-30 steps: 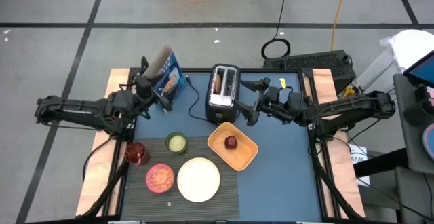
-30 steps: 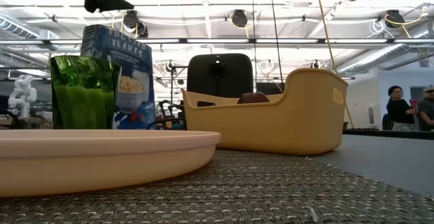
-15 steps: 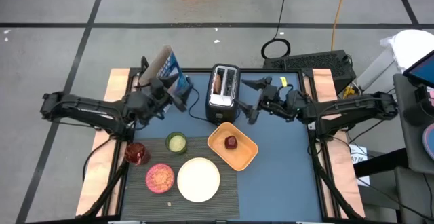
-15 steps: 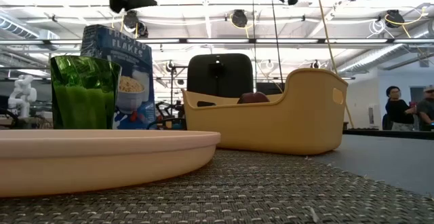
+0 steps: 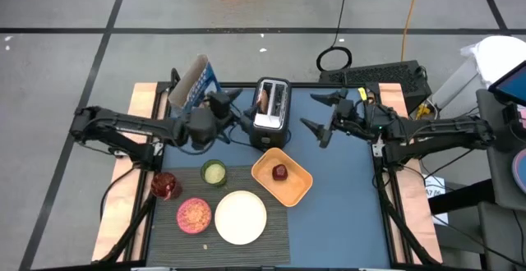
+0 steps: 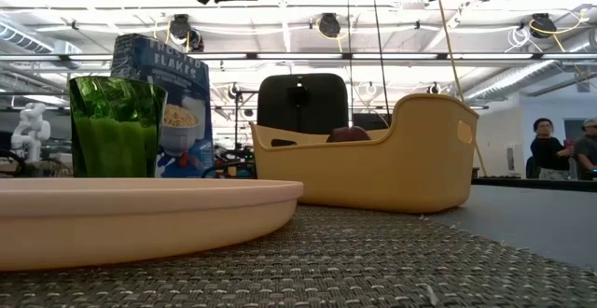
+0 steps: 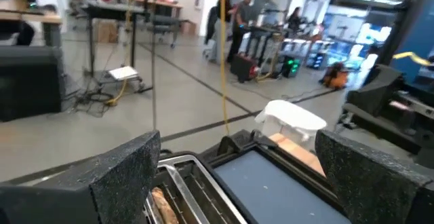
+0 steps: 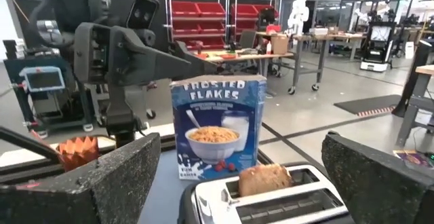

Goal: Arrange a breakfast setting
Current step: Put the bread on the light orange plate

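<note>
A toast slice (image 5: 263,99) stands in a slot of the silver-black toaster (image 5: 272,115); it also shows in the right wrist view (image 8: 264,180). On the dark ribbed placemat (image 5: 271,236) sit the white plate (image 5: 241,217), the pink bowl (image 5: 194,214), the green cup (image 5: 214,172) and the red glass (image 5: 164,186). My left gripper (image 5: 237,113) is open and empty just left of the toaster, above the table. My right gripper (image 5: 319,115) is open and empty right of the toaster. The red-handled spoon is out of view.
A blue cereal box (image 5: 196,87) stands at the far left, behind my left arm. A tan tray (image 5: 282,176) with a dark red fruit lies in front of the toaster. The toaster's cord (image 5: 237,130) runs under my left gripper. People stand in the room behind.
My left gripper has moved toward the table's right edge, from beside the cereal box to close by the toaster's left side. My right gripper has drawn back a little toward the table's right edge, away from the toaster. Both stay open.
</note>
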You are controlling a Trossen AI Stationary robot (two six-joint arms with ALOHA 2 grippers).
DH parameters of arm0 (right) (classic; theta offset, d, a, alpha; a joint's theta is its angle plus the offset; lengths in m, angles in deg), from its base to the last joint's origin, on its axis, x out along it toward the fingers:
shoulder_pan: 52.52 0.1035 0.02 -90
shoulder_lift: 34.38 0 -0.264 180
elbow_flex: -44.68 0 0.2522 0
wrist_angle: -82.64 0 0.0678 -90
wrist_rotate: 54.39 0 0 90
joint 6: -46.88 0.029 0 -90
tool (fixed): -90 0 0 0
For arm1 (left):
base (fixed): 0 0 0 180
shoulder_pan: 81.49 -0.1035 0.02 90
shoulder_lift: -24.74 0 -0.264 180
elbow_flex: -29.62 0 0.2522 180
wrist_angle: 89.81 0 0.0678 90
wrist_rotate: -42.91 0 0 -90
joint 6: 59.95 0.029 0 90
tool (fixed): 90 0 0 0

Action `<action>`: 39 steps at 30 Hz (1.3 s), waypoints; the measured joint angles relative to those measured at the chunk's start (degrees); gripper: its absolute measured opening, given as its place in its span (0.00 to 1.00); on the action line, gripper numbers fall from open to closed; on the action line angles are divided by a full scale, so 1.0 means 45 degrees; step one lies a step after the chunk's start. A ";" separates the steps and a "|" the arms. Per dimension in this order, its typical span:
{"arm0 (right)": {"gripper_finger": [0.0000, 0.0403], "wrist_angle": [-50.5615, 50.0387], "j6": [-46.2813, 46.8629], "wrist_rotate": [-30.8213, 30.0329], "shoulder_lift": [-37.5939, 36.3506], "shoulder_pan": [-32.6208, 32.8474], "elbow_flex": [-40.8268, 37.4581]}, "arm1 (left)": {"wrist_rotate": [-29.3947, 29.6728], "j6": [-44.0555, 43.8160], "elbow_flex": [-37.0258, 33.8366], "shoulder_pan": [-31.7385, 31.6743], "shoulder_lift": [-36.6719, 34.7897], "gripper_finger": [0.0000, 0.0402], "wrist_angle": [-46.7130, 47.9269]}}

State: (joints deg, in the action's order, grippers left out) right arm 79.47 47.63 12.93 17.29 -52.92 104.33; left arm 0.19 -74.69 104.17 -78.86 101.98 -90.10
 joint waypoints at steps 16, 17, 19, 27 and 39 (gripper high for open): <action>0.98 -0.0704 0.0010 0.0017 -0.0183 0.0000 0.0000 | 0.1181 -0.2950 0.1337 -0.0533 0.3136 0.98 0.1182; 0.98 -0.0710 0.0010 0.0040 -0.0183 0.0000 0.0000 | 0.1179 -0.3262 0.1337 -0.0600 0.3260 0.98 0.1289; 0.98 -0.0705 0.0010 0.0042 -0.0183 0.0000 0.0000 | 0.1180 -0.3845 0.1337 -0.0745 0.3455 0.98 0.1535; 0.98 -0.0734 0.0010 0.0049 -0.0183 0.0000 0.0000 | 0.1174 -0.5377 0.1327 -0.1195 0.4190 0.98 0.2221; 0.98 -0.0815 0.0009 0.0055 -0.0178 0.0000 0.0000 | 0.0712 -0.5903 0.1322 -0.1604 0.4952 0.73 0.2236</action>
State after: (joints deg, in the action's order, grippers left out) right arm 75.80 47.67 13.18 16.49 -52.92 104.33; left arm 3.39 -101.25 110.12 -86.08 124.26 -80.04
